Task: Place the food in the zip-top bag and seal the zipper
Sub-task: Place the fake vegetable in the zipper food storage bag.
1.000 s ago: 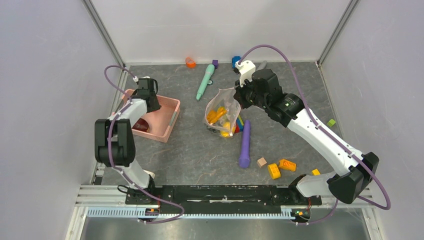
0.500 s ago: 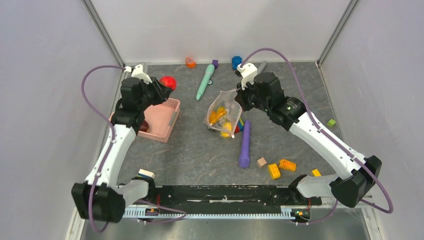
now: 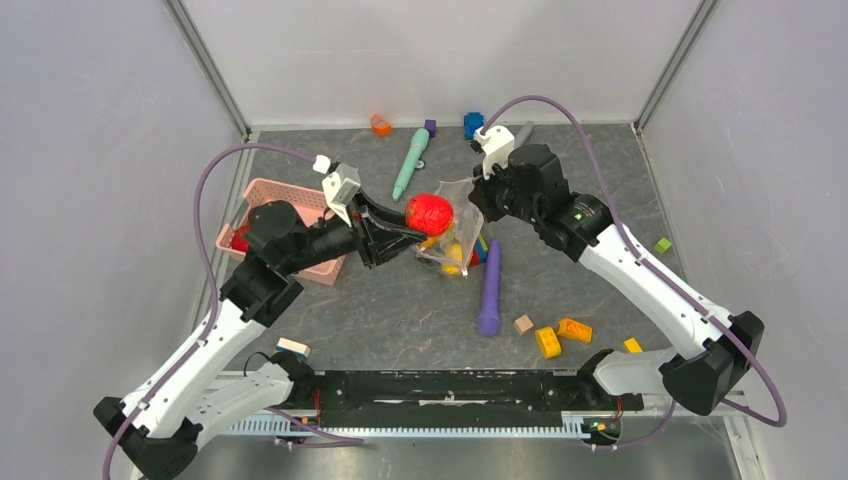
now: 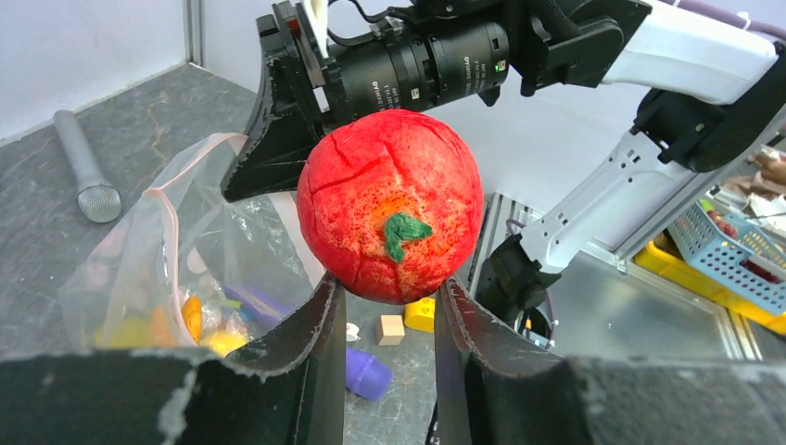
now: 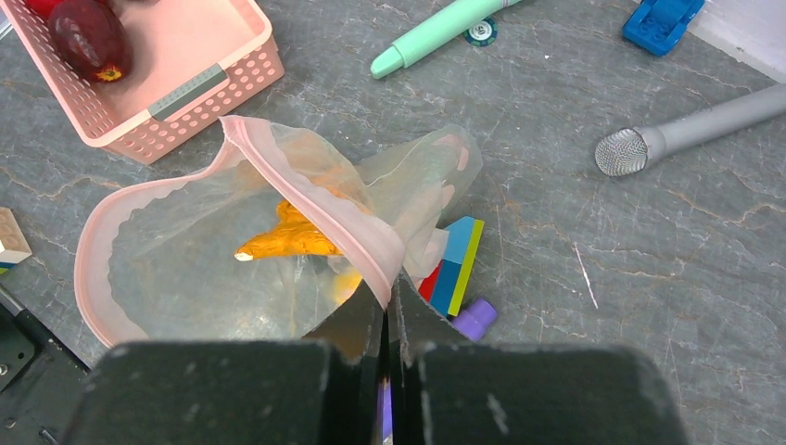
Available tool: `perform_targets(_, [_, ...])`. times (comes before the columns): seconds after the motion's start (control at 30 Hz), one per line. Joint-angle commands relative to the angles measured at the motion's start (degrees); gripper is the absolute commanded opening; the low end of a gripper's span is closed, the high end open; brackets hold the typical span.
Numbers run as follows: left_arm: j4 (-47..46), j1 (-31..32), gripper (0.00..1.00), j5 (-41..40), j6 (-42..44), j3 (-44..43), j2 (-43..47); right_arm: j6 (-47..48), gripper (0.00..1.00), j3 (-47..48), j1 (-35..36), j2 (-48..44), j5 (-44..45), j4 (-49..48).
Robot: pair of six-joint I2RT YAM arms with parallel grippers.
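My left gripper (image 3: 412,228) (image 4: 385,283) is shut on a piece of the food, a matte red toy tomato (image 3: 429,212) (image 4: 389,218). It holds the tomato in the air right at the mouth of the zip-top bag (image 3: 452,232) (image 4: 167,260) (image 5: 185,269). My right gripper (image 3: 478,196) (image 5: 389,295) is shut on the bag's rim, pinching the pink zipper (image 5: 310,202) and holding the mouth up and open. Yellow and orange food (image 5: 287,241) lies inside the bag. A dark maroon fruit (image 5: 88,37) sits in the pink basket (image 3: 285,188) (image 5: 199,88).
A purple stick (image 3: 490,290) and a multicoloured block (image 5: 454,264) lie just right of the bag. A teal marker (image 3: 410,163) and a grey microphone (image 5: 686,130) lie behind it. Yellow blocks (image 3: 560,335) and a wooden cube (image 3: 523,324) sit near the front right.
My left arm has lifted the red tomato out of the pink basket and swung it right to the bag's mouth. The right gripper and the bag have stayed put.
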State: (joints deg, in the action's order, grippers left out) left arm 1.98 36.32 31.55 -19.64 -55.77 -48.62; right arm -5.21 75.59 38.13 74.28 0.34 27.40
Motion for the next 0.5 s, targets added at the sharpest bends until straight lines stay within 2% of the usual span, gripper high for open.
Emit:
perform_targets(0.0, [-2.3,1.5,0.10,1.5,4.4,-0.2,-2.4,-0.4,0.00,0.3,-0.1,-1.8,-0.2,-3.2])
perform_targets(0.17, [2.7,3.0,0.11,-2.5,5.2,-2.1,-7.1,-0.3,0.00,0.1,-0.1,-2.0,-0.2,-3.1])
perform_targets(0.47, [10.4,4.7,0.12,-14.3,6.7,-4.3,-11.9,0.2,0.00,0.5,-0.1,-1.5,-0.2,-2.3])
